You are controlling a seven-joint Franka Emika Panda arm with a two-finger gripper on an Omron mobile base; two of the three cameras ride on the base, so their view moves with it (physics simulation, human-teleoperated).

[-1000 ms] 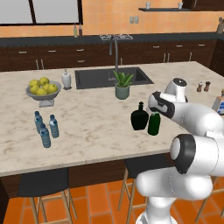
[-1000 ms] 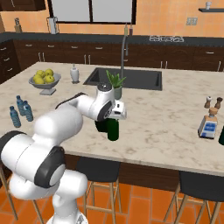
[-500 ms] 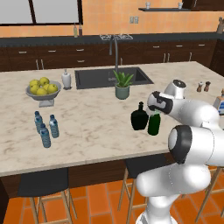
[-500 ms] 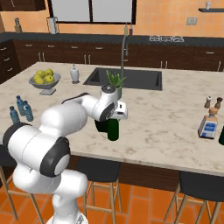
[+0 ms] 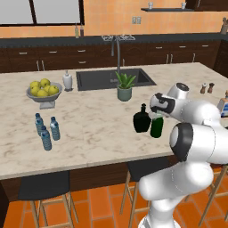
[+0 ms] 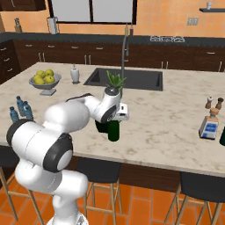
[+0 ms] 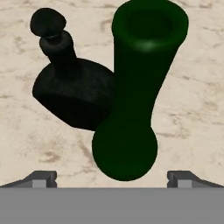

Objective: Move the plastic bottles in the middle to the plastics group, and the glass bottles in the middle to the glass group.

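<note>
Hand view: one green bottle (image 7: 135,87) and one black flask (image 7: 72,89), upright, touching, mid-counter (image 5: 98,120). Three water bottles (image 5: 46,130) grouped at the counter's left. Gripper (image 7: 111,178) beside the green bottle, pointing down, fingers spread wide, holding nothing.

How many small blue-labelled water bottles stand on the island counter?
3, clustered at the counter's left end below the fruit bowl: one at the back, one on the right, one at the front. Others may be hidden.
</note>
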